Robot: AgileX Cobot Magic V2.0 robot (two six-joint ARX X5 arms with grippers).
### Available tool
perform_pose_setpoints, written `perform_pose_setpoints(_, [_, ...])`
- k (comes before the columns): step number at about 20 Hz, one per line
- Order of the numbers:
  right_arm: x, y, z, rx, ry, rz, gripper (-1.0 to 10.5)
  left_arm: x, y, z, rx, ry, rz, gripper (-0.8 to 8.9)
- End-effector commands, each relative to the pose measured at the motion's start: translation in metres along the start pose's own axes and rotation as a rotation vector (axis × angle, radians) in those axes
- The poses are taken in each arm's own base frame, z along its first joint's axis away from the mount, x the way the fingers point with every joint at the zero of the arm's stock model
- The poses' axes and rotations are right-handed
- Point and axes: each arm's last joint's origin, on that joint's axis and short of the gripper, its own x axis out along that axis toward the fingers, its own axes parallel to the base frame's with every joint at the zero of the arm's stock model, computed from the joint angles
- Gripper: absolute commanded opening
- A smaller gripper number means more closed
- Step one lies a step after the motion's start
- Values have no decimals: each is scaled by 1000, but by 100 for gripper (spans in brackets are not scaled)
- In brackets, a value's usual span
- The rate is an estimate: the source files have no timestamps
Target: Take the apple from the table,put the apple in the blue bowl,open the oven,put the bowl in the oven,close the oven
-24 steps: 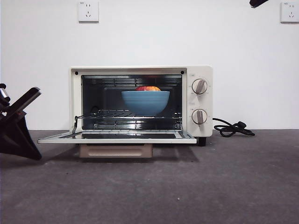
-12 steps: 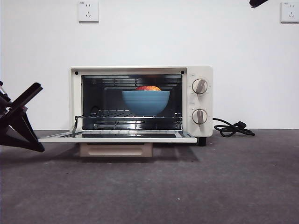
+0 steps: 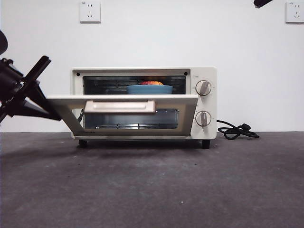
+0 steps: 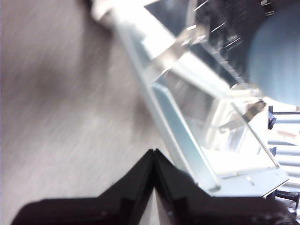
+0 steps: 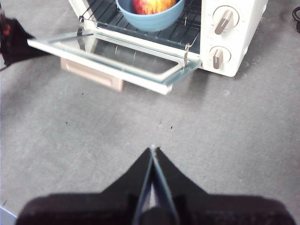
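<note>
Last step here: the left gripper [image 3: 45,102], jaws pressed together, is under the oven [image 3: 144,102] door's [image 3: 121,115] corner, door roughly halfway up. Blue bowl [image 3: 149,89] with the apple [image 3: 151,83] sits inside, so next it just needs pushing fully shut. Right gripper [image 5: 152,151] waits, jaws closed too.

Even, bright light fills the front view, mostly sharp, with a soft shadow under the oven [image 3: 142,102] on the counter [image 3: 152,190]. The left wrist view is heavily motion-blurred, with white glare on the oven's glass. The right wrist view is clear.
</note>
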Motion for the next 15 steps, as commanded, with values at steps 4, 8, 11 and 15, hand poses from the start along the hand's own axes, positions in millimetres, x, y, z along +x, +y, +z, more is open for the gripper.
perform_pose_setpoints(4, [2, 0, -2, 10, 3, 2, -11, -2, -24, 15, 69, -29, -61, -7])
perform_pose_setpoints(8, [2, 0, -1, 29, -3, 3, -11, -9, -40, 29, 114, -70, -89, -7])
perform_pose_setpoints(11, [2, 0, -1, 29, -6, 3, -11, -15, -54, 39, 145, -99, -109, -7])
perform_pose_setpoints(15, [2, 0, -1, 57, -3, -2, 2, -22, -69, 48, 172, -104, -146, -7])
